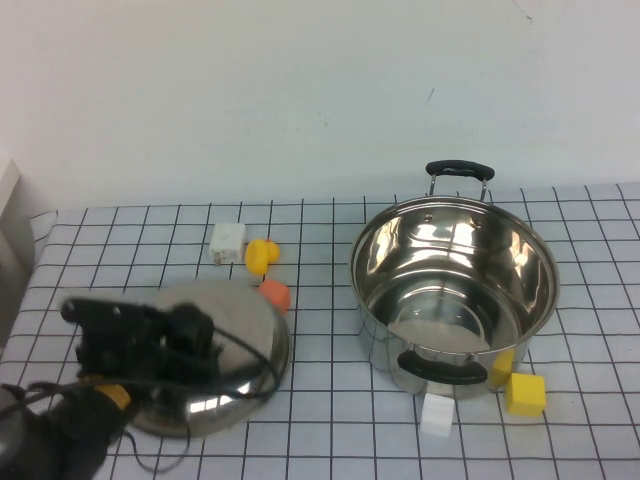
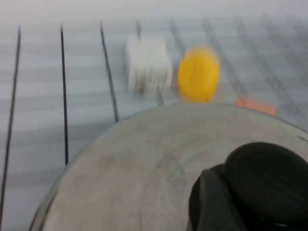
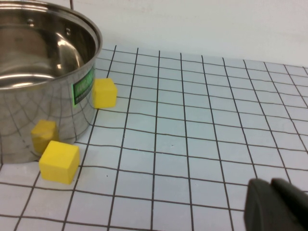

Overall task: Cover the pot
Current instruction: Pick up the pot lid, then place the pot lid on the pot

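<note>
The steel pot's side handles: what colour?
Black, clearest in the high view: the steel pot shows one handle far, another near.

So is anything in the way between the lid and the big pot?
Nothing visible blocks it. The lid lies left of the pot, with the left gripper over its knob. The orange cube touches the lid's far edge, beside the path. The right gripper is held high, right of the pot.
</note>
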